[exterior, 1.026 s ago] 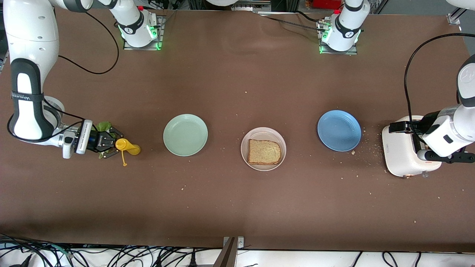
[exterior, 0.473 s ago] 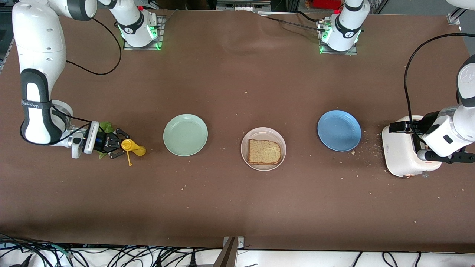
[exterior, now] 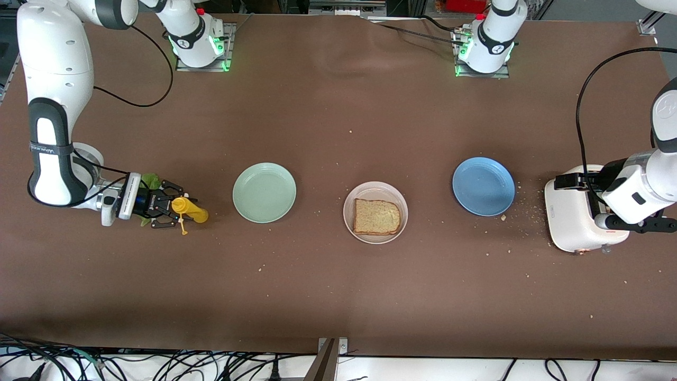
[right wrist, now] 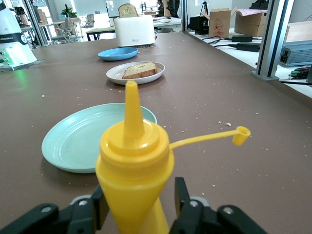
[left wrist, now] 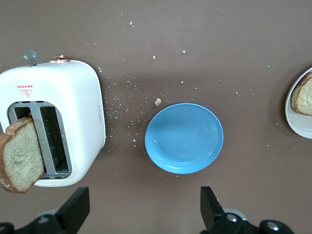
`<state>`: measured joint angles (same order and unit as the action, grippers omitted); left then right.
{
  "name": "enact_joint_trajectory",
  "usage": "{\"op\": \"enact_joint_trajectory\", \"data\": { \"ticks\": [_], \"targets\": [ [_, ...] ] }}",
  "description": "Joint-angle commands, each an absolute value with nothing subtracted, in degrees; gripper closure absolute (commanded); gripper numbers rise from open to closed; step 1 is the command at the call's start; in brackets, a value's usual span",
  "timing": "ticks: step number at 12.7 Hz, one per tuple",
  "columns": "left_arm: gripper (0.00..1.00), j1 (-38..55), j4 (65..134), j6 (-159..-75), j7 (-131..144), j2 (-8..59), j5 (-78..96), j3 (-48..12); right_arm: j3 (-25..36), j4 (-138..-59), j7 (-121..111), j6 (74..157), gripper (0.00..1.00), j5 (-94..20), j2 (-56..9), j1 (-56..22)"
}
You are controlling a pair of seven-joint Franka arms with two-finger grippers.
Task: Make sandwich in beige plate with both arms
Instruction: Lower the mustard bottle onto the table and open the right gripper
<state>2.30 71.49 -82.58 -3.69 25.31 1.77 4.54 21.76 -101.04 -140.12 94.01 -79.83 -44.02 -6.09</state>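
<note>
Since a second ago my right gripper [exterior: 170, 211] has slid the yellow plastic squeeze bottle [exterior: 191, 210] toward the mint-green plate [exterior: 264, 192] and loosened, fingers now flanking it, so I'd back straight off; left gripper [left wrist: 141, 214] waits wide open and empty above the white toaster [exterior: 576, 217], speckled bread slice [exterior: 376, 217] sits in the beige plate [exterior: 400, 198].

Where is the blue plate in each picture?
Front view: the blue plate sits between the beige plate and the white toaster.
Left wrist view: blue plate in the middle, beside the toaster.
Right wrist view: blue plate small, in front of the toaster.
Shared landmark: the toaster.
</note>
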Motion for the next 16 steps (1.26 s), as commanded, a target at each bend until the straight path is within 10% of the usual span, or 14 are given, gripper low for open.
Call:
{"op": "enact_joint_trajectory", "data": {
  "ticks": [1,16],
  "targets": [
    [0.0,2.8,71.4,-82.1,-3.2,25.1,-0.8,4.5,21.2,-100.5,-140.7,93.0,0.33,-80.5,-44.5,-4.7],
    [0.0,2.9,71.5,-82.1,-2.8,25.1,-0.8,4.5,27.7,-90.2,-127.4,94.8,0.25,-60.0,-43.2,-2.6]
  ]
}}
